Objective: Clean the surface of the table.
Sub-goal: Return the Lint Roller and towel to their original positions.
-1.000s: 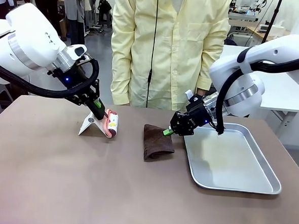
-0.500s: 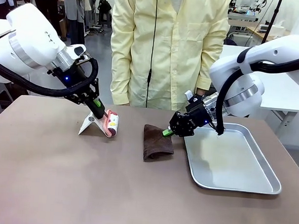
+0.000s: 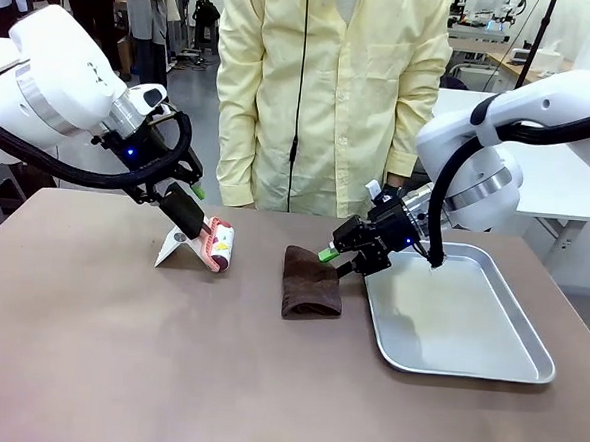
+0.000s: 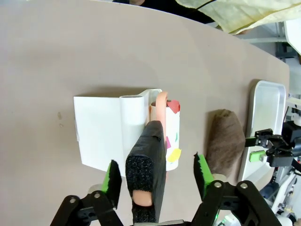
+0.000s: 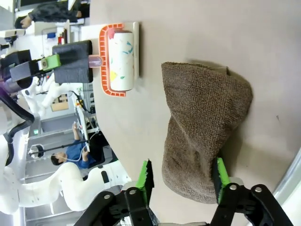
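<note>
Both hands gape wide: left hand point(image 4: 157, 176) straddling the roller handle point(image 4: 146, 174), right hand point(image 5: 182, 176) over the cloth point(image 5: 200, 127).

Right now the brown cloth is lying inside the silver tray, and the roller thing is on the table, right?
Not quite. The brown cloth lies on the table, just beside the silver tray, not inside it; the front view shows this. The roller is on the table, as you said.

table point(image 3: 117, 350): matt smooth | cloth point(image 3: 309, 282): fuzzy terry | tray point(image 3: 467, 352): brushed metal
</note>
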Robot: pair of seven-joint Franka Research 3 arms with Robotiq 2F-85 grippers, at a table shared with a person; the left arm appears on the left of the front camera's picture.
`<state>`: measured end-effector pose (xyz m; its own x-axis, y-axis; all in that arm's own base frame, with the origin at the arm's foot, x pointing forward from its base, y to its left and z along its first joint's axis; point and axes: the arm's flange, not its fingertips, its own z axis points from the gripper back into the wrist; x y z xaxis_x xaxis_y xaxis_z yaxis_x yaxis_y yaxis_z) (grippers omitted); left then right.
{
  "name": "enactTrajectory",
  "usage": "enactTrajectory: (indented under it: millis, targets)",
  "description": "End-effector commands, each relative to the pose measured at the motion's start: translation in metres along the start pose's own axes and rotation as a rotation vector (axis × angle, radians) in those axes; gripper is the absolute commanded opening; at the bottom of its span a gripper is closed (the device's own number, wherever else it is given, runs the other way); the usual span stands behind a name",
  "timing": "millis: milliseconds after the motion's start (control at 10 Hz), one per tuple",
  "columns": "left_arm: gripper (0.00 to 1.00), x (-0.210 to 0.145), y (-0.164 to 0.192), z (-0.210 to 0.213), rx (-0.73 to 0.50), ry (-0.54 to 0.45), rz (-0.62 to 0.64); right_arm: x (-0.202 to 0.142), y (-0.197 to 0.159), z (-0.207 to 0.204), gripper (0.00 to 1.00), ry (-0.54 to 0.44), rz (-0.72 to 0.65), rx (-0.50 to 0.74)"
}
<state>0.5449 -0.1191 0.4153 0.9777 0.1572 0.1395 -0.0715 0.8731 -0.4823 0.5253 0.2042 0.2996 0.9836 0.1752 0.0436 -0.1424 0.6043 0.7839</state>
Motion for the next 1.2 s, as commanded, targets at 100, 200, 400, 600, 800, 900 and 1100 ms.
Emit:
enactTrajectory:
  millis: [100,200,400,600,800,900,1100]
  targets:
    - [1.0,-0.006,0.014,0.022,-0.018,-0.031,0.044,-0.005,0.003,0.016,1.0,-0.036,0.015,-0.02]
    - [1.0,-0.014,0.023,0.038,-0.043,-0.045,0.045,-0.014,0.005,0.031,1.0,-0.068,0.029,-0.028]
    - [1.0,-0.047,0.051,0.081,-0.184,-0.017,0.017,-0.036,0.002,0.071,1.0,-0.155,0.036,0.022]
    - [1.0,-0.101,0.096,0.125,-0.378,-0.018,-0.02,-0.064,-0.011,0.112,1.0,-0.234,0.031,0.14]
    - [1.0,-0.147,0.151,0.153,-0.544,-0.056,-0.028,-0.096,-0.019,0.143,1.0,-0.297,0.04,0.218]
    - [1.0,-0.157,0.183,0.156,-0.632,-0.078,0.029,-0.112,-0.022,0.158,1.0,-0.315,0.062,0.268]
    - [1.0,-0.167,0.229,0.147,-0.783,-0.11,0.079,-0.139,-0.031,0.182,1.0,-0.369,0.014,0.325]
